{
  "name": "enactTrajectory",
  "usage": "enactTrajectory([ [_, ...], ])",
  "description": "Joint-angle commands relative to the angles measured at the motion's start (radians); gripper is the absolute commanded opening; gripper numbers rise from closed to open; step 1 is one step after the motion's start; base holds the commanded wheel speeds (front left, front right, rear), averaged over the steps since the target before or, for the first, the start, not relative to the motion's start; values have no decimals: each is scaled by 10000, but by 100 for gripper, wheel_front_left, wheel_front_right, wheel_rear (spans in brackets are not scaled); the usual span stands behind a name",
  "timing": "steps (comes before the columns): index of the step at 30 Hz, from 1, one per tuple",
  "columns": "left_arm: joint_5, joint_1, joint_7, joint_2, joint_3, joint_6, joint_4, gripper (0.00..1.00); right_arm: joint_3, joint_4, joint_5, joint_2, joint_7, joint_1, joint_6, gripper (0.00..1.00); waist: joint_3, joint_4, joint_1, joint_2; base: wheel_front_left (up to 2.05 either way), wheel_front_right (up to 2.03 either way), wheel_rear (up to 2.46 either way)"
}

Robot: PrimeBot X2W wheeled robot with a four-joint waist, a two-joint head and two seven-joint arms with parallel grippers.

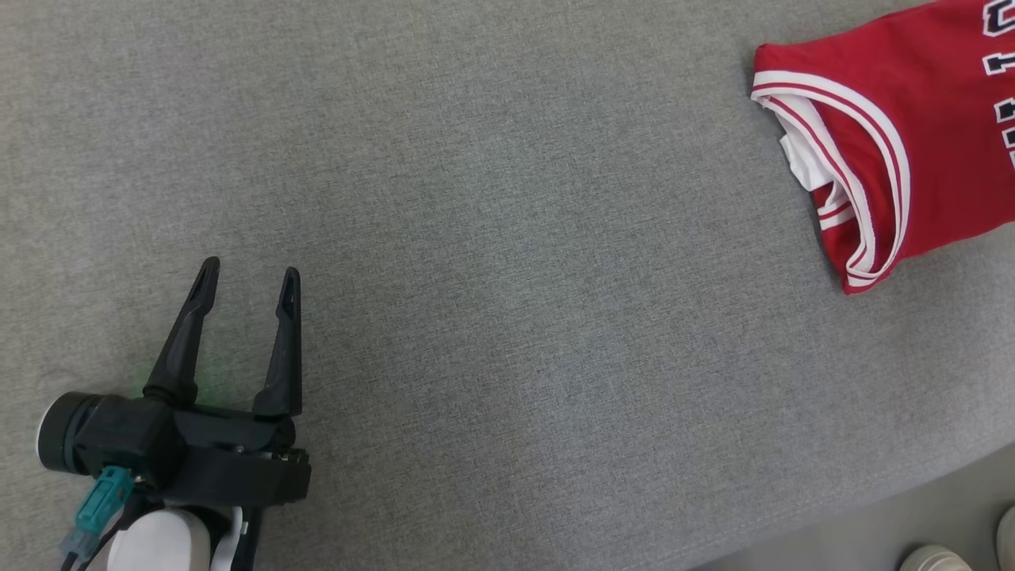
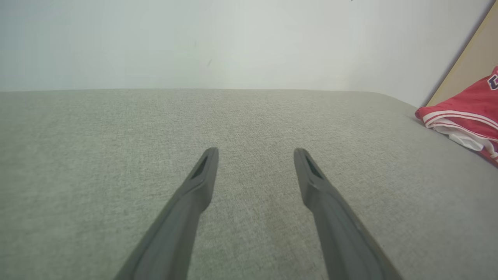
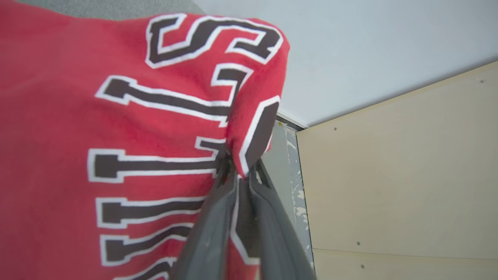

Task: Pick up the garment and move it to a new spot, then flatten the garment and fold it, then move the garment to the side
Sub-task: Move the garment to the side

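The garment (image 1: 912,143) is a red jersey with white trim and dark lettering, lying folded at the far right of the grey surface. In the left wrist view the garment (image 2: 467,112) shows at the right edge. My left gripper (image 1: 250,271) hovers at the lower left, far from it, open with nothing between its fingers (image 2: 255,153). Seen up close in the right wrist view, the garment (image 3: 78,116) has a fold of its lettered edge pinched between the nearly closed fingers of my right gripper (image 3: 242,169).
The grey fabric surface (image 1: 507,317) spreads wide between the left gripper and the jersey. Its edge cuts across the lower right corner, where a person's shoes (image 1: 936,559) stand on the floor. A beige panel (image 3: 389,175) and a white wall stand behind the jersey.
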Motion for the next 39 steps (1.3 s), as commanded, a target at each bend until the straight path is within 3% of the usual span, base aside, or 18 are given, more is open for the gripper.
enactTrajectory([
  [1,-1,-33,5,52,24,-38,7,100,-59,-11,-76,43,-88,5,-32,15,-20,24,-1,-1,0,0,0],
  [2,-16,-27,5,55,21,-42,21,100,-126,17,-180,66,-184,32,-32,17,-33,45,-1,-1,0,0,0],
  [4,-40,-10,5,40,24,-47,47,100,-248,60,-297,208,-316,112,-32,45,-81,90,-1,-1,0,0,0],
  [5,-49,10,5,25,20,-48,56,100,-309,68,-394,235,-390,132,-32,100,-114,118,-1,-1,0,0,0],
  [12,-134,186,5,-185,123,-28,165,100,-461,-78,-772,509,-923,483,-32,100,-582,392,-1,-1,0,0,0],
  [17,-54,509,5,-385,248,70,361,100,-1239,-378,-171,997,-1818,970,-32,100,-1229,723,-1,-1,0,0,0],
  [26,-193,1472,4,-570,1021,365,718,100,-1653,-1459,706,2629,-2966,2690,-31,100,-2877,1045,-1,-1,0,0,0],
  [33,-373,2503,4,-668,1424,646,937,100,-1576,-2415,1295,3823,-3202,4481,-31,100,-4121,1137,-1,-1,0,0,0],
  [39,-485,3275,4,-692,1370,793,1005,100,-1523,-2828,1428,4454,-3253,5965,-31,100,-4899,1310,-1,-1,0,0,0],
])
